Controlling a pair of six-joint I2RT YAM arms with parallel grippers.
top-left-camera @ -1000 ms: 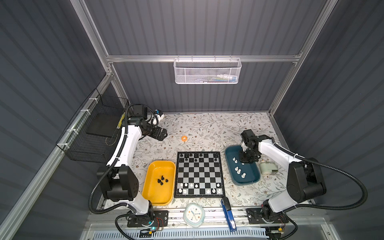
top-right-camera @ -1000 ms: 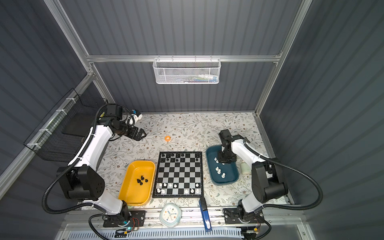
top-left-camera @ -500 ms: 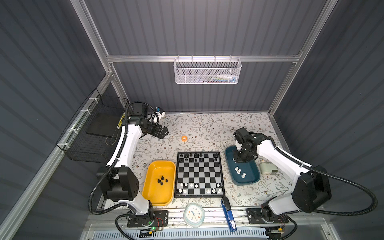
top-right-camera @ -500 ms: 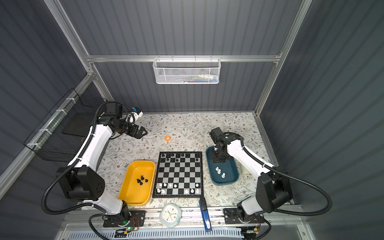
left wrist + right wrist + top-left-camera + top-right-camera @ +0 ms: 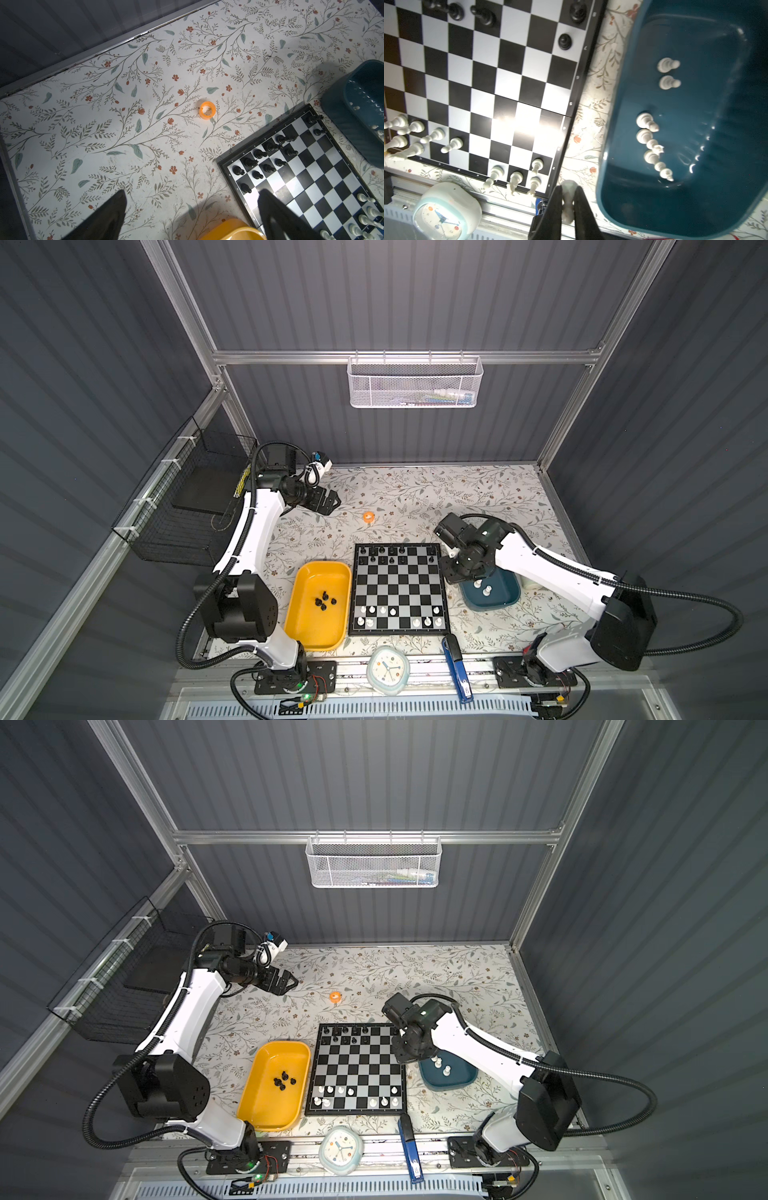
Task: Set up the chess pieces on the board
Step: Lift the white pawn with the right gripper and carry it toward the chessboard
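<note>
Inside teal tray (image 5: 726,93), five white pieces (image 5: 667,64)

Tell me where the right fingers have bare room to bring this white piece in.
The board's four middle rows are bare, between the black pieces at its far edge and the white pieces at its near edge. The table beyond the board is bare except an orange ring. Crowded: near strip with clock and stapler.

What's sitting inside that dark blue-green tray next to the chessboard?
Five white chess pieces sit in the teal tray, clearest from the right wrist view. In both top views the right arm covers the tray's far end, hiding some.
</note>
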